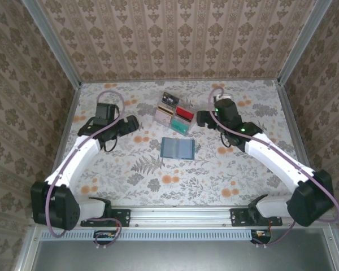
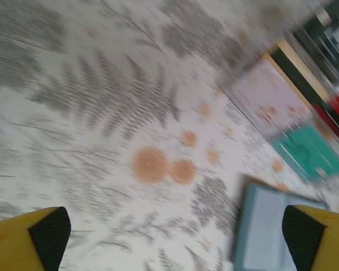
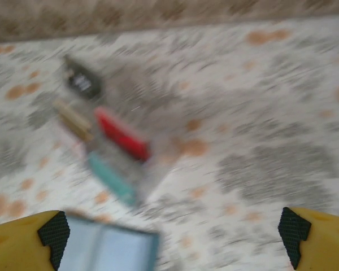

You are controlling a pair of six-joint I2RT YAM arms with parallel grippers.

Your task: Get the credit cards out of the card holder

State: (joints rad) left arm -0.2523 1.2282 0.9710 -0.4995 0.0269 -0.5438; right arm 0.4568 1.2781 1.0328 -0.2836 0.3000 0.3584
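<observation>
Left gripper (image 2: pixel 176 231) and right gripper (image 3: pixel 174 234) hang released, both clear of the card holder (image 1: pixel 177 148).

Bright, even light; wrist views blurred, seemingly motion.

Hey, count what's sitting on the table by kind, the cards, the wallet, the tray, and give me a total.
cards: 4, black card, red card, teal card, pink card with a tan edge
card holder: 1, lying open
clear tray: 1
total: 6
</observation>
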